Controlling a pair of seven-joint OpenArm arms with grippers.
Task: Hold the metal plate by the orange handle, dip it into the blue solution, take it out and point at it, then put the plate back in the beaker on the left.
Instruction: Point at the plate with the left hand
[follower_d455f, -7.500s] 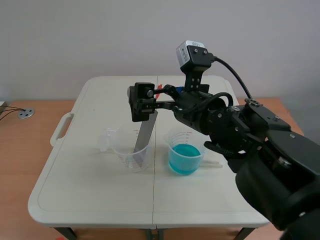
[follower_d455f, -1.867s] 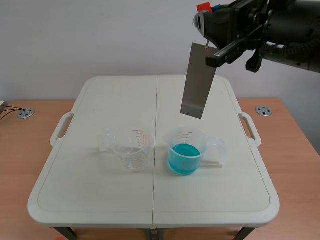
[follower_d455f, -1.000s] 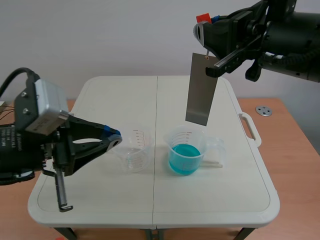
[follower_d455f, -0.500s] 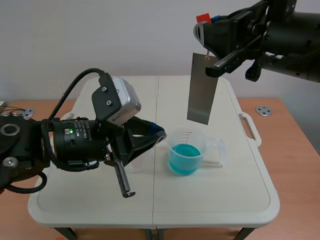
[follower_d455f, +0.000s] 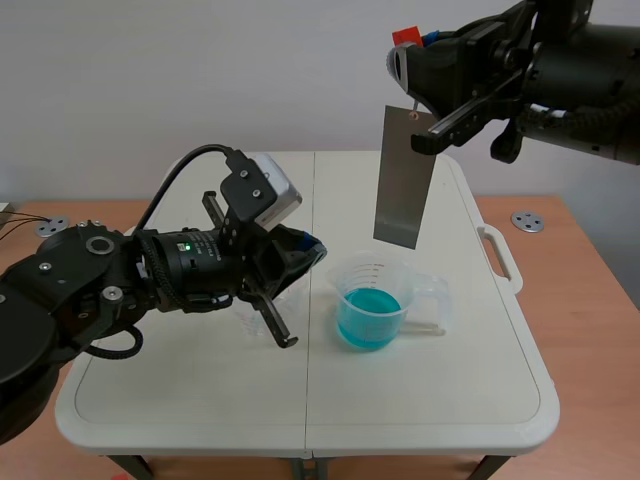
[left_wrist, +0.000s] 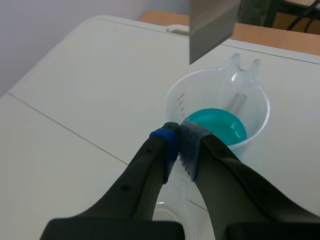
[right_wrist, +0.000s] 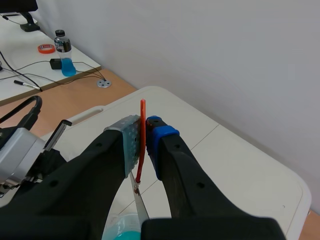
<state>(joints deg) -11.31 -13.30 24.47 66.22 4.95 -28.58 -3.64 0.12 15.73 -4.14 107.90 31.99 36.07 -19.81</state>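
Observation:
High over the table my right gripper (follower_d455f: 408, 62) is shut on the orange handle (right_wrist: 142, 145) of the grey metal plate (follower_d455f: 405, 180). The plate hangs upright, its lower edge (left_wrist: 212, 25) just above the beaker of blue solution (follower_d455f: 372, 305). My left gripper (follower_d455f: 316, 250) comes in low from the left, shut on nothing. Its pads (left_wrist: 189, 145) meet right beside the blue beaker's (left_wrist: 215, 125) rim, below the plate. The clear empty beaker (left_wrist: 172, 206) lies under the left gripper and is mostly hidden by that arm in the scene view.
The white folding table (follower_d455f: 420, 400) has a handle on its right side (follower_d455f: 500, 258). A thin white stick (follower_d455f: 432, 327) lies beside the blue beaker. A round metal fitting (follower_d455f: 527, 221) sits on the wooden desk to the right.
My left arm has swung in from the left and forward, bringing its shut gripper up beside the blue beaker below the plate. The right arm has lifted the plate out of the clear beaker.

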